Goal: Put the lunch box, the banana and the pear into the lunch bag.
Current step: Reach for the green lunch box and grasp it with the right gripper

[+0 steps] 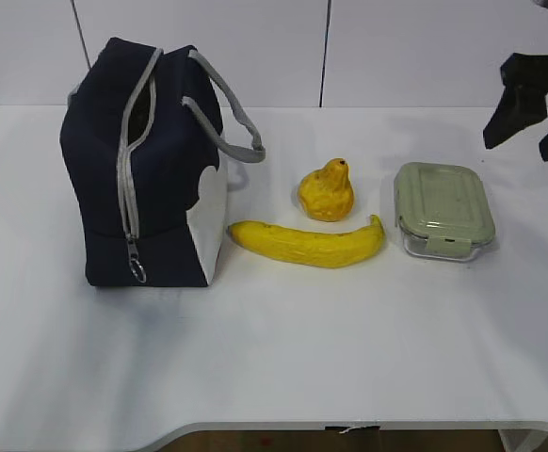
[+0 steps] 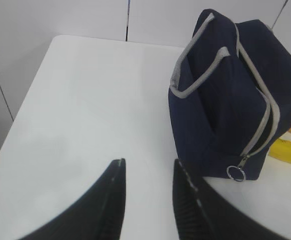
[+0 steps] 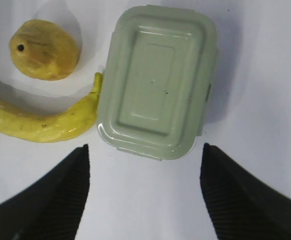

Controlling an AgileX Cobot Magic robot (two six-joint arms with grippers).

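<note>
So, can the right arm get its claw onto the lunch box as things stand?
Probably yes: the right claw hangs open above the lunch box, nothing covers its lid, and only the banana tip lies close beside it.

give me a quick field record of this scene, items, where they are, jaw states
lunch bag: upright at table's left, zipper partly open
banana: lying right of the bag
pear: behind the banana
lunch box: right of the banana's tip, lid on
left gripper: jaws open, beside the bag, empty
right gripper: jaws wide open above the lunch box, empty
packed so far: nothing
</note>
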